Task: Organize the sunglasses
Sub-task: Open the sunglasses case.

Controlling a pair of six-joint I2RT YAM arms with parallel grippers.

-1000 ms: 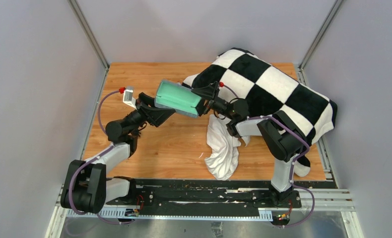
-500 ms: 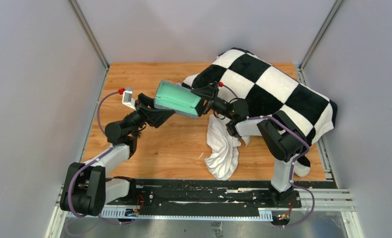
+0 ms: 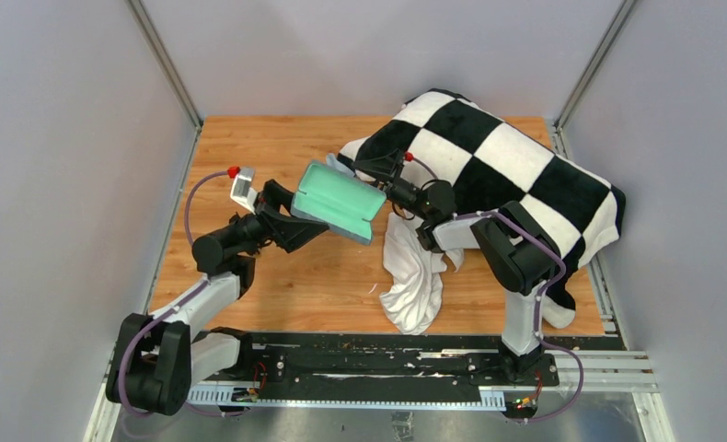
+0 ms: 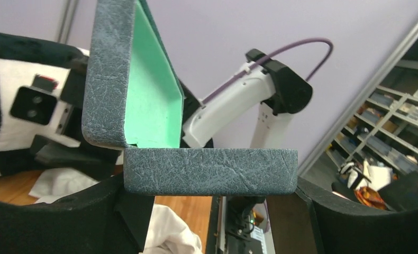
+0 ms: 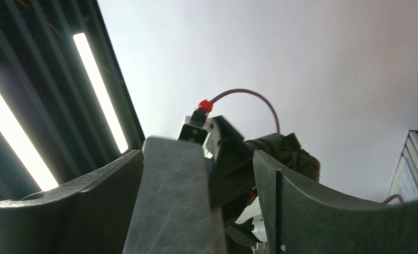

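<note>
Swung slightly toward my base, the open case (image 3: 335,200) rides clamped in my left gripper (image 4: 209,182), long axis toward my right gripper (image 5: 196,159), fingers spread about its lid, while the sunglasses are out of sight in every view.

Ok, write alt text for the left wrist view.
An open grey-blue hard case with mint-green lining fills the frame, held by the left gripper, its lid upright at left. Behind it are the right arm and a checkered blanket.
</note>
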